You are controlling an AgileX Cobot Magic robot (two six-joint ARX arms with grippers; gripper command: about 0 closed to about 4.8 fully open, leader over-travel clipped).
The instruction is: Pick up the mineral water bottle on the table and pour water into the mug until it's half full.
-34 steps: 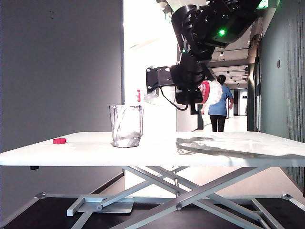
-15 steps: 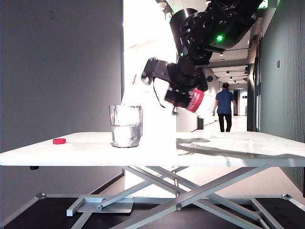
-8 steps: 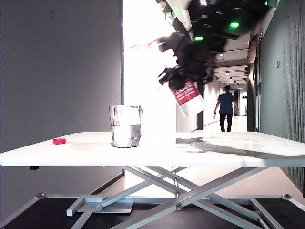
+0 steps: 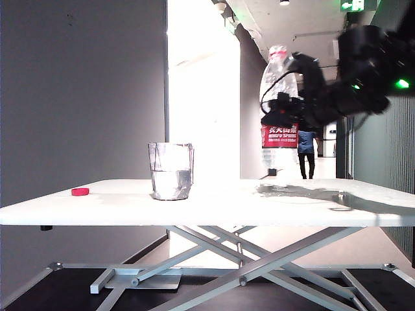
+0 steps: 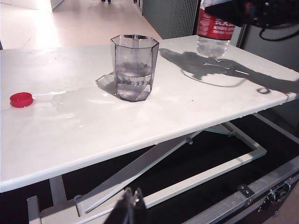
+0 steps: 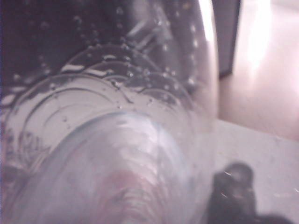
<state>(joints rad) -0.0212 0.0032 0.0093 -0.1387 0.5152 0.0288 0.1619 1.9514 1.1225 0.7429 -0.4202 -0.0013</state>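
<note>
Clear mineral water bottle (image 4: 279, 110) in right gripper (image 4: 290, 103); left gripper (image 5: 132, 201) idle

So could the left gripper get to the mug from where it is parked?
Probably yes. The left gripper sits shut, low, off the table's near edge, and the mug stands with bare tabletop around it. The red cap lies well aside; the right gripper holds the mineral water bottle off to the side.

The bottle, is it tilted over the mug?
No, the bottle is held upright, off to the right of the mug.
</note>
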